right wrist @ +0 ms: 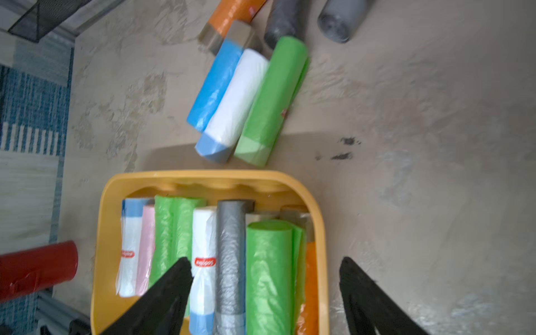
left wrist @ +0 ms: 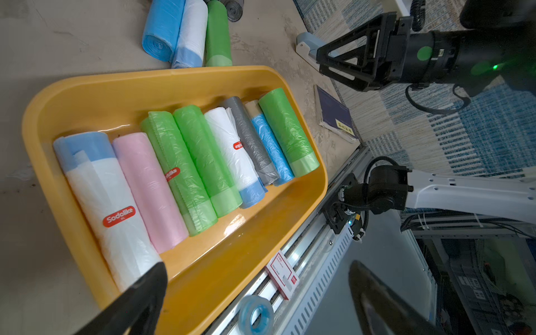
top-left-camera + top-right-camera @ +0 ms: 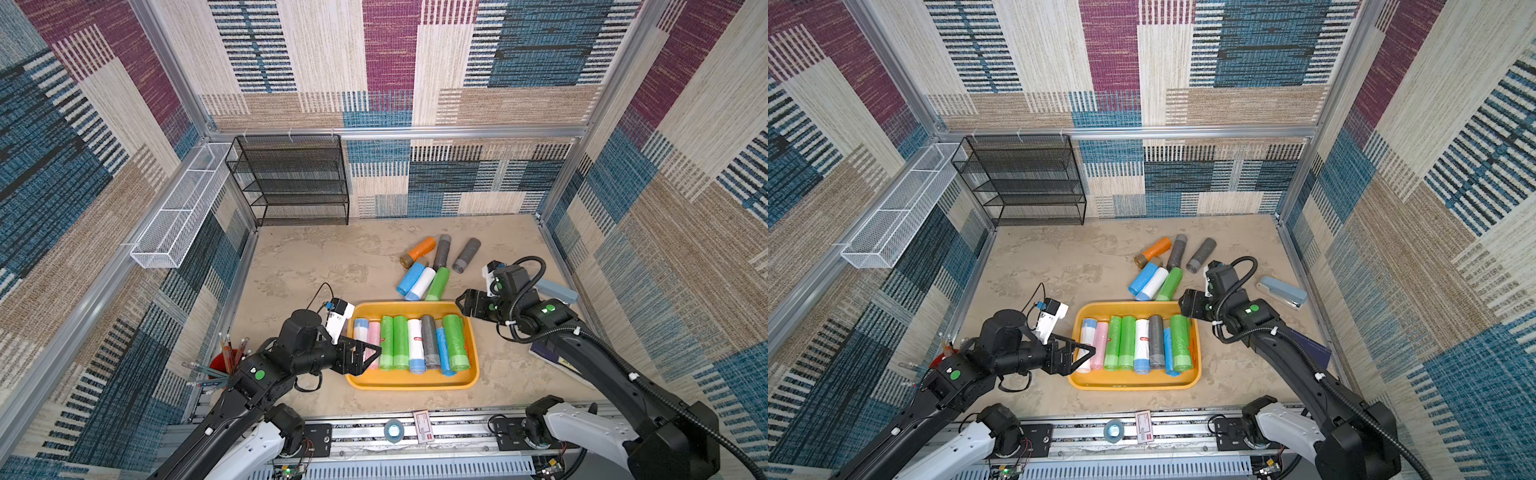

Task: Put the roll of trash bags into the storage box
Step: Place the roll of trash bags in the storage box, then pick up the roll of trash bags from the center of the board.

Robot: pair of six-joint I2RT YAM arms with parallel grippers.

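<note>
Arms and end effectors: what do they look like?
The left arm and right arm are black with white base links and a green dot each. The left end effector and right end effector are black triangular frames, with a white camera at each wrist. A ribbed black hose runs along the right arm; a thin black cable loops at the left wrist.

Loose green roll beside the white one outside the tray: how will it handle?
The green roll is a cylinder lying on its side, so a nudge would probably roll it, though the white roll touching it may block one way. Its glossy, wrinkled film looks slippery and soft; it likely dents when squeezed.
</note>
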